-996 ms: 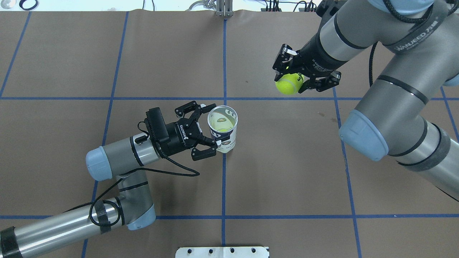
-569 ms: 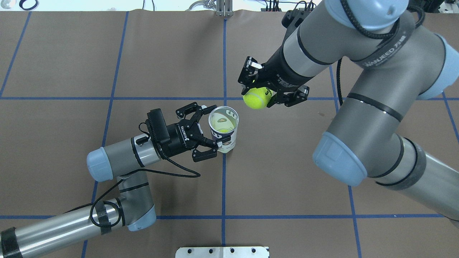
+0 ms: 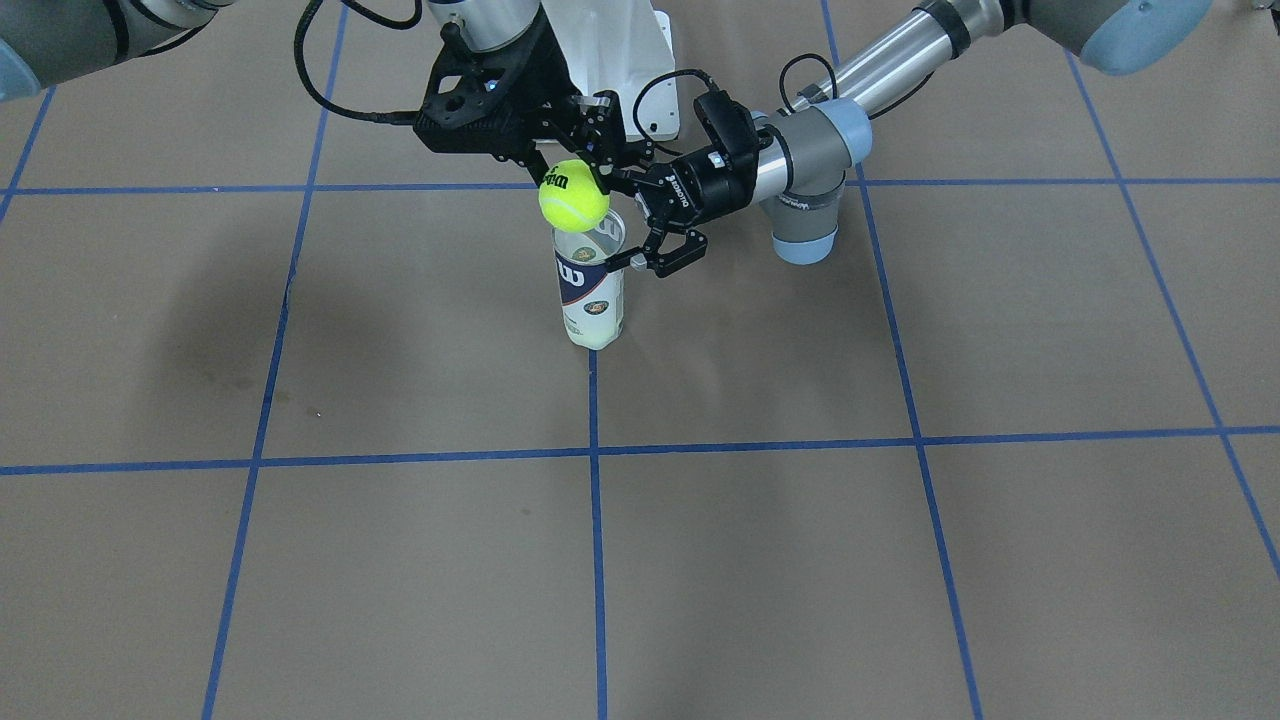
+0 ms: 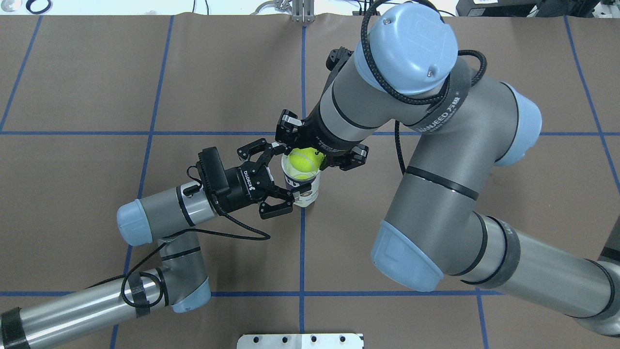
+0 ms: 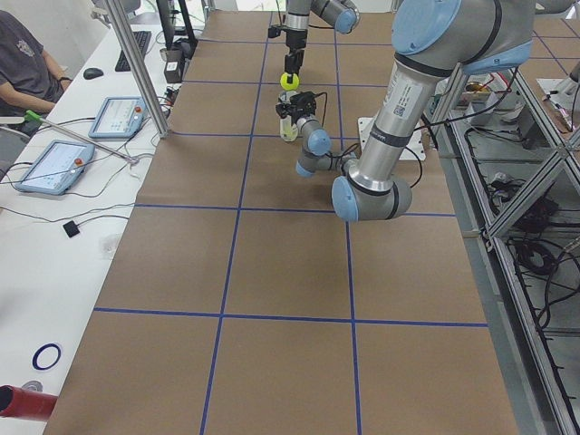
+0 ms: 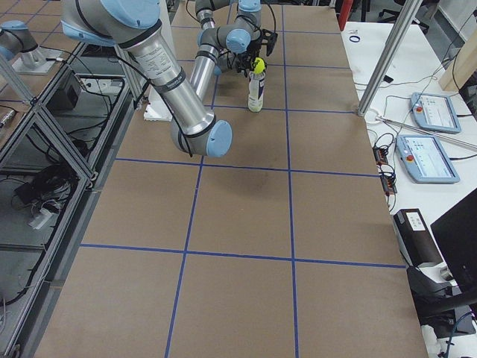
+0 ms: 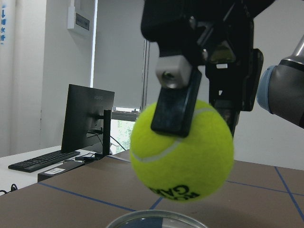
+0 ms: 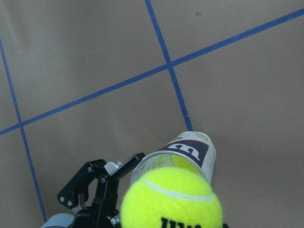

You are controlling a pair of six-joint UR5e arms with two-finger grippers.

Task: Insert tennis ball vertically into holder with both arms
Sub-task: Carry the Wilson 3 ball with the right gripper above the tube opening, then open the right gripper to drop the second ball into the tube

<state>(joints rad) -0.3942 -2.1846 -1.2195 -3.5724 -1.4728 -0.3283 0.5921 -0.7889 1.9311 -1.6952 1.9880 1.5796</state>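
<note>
The holder, a clear can with a navy-and-white label, stands upright on the table and also shows in the front view. My left gripper is open around its upper part from the side. My right gripper is shut on a yellow tennis ball and holds it just above the can's open mouth. In the left wrist view the ball hangs over the can's rim. Something yellow-green shows low inside the can.
A white metal base plate sits at the robot's edge of the table. Blue tape lines cross the brown table cover. Desks with tablets, a seated person and metal posts stand beyond the far edge.
My right arm has swung left with the tennis ball, from the table's right side to above the can's mouth. My left gripper and the can have not moved.
</note>
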